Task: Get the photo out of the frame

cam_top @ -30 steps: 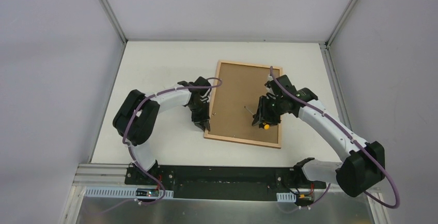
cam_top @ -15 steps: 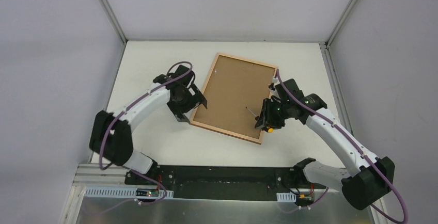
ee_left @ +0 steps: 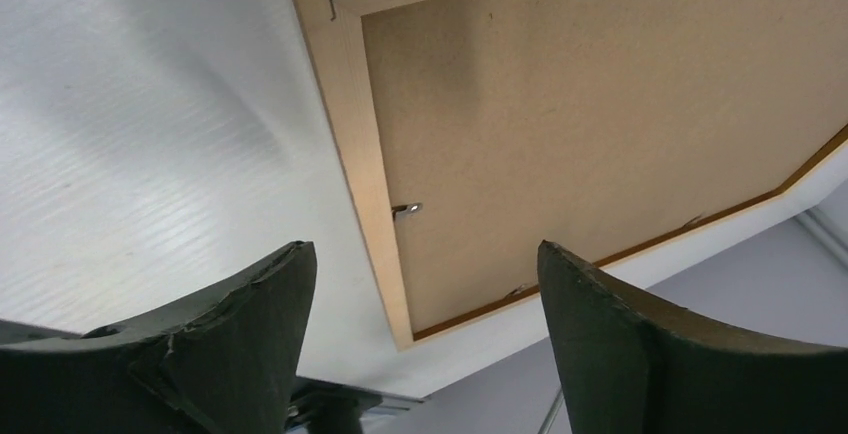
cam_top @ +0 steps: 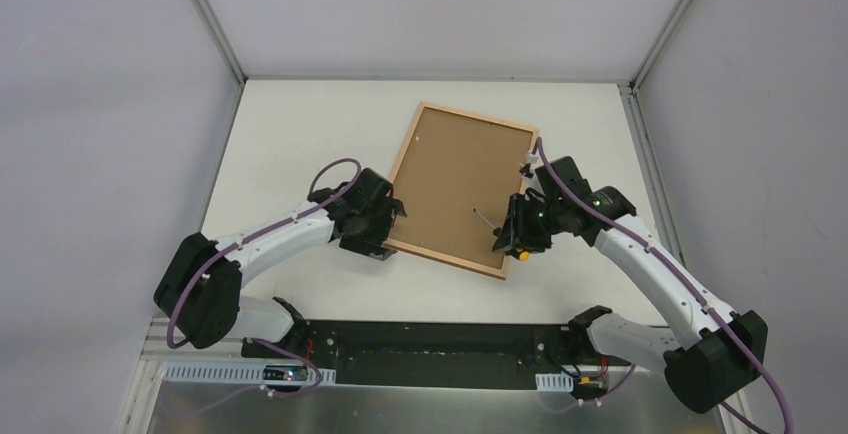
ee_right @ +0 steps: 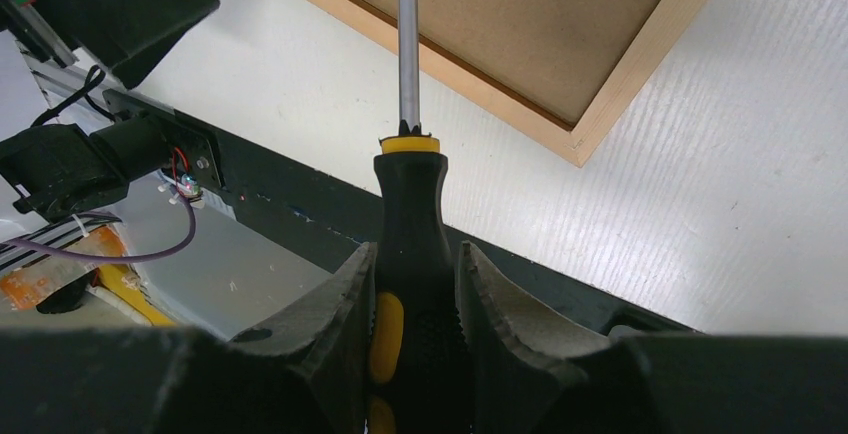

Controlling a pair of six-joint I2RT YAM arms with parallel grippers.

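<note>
The frame [cam_top: 404, 150] lies face down and skewed on the white table, its brown backing board [cam_top: 460, 179] up. The photo is hidden beneath the board. My left gripper [cam_top: 377, 231] hovers at the frame's near-left corner, open with nothing between its fingers. In the left wrist view the frame's pale rim [ee_left: 360, 124] and board [ee_left: 600, 104] show beyond the open gripper [ee_left: 422, 249]. My right gripper [cam_top: 517, 232] is shut on a black-and-yellow screwdriver [ee_right: 410, 224]. The shaft [ee_right: 405, 34] points over the board near the frame's corner [ee_right: 600, 94].
Small metal tabs [ee_left: 405, 210] hold the board in the frame's rim. A black mounting rail [cam_top: 440, 339] runs along the table's near edge. Grey walls with aluminium posts [cam_top: 210, 19] enclose the table on three sides.
The frame has turned, its near end swinging left. My left gripper opened, swung away from the left rim, then came back to the near-left corner. The right gripper kept hold of the screwdriver.
</note>
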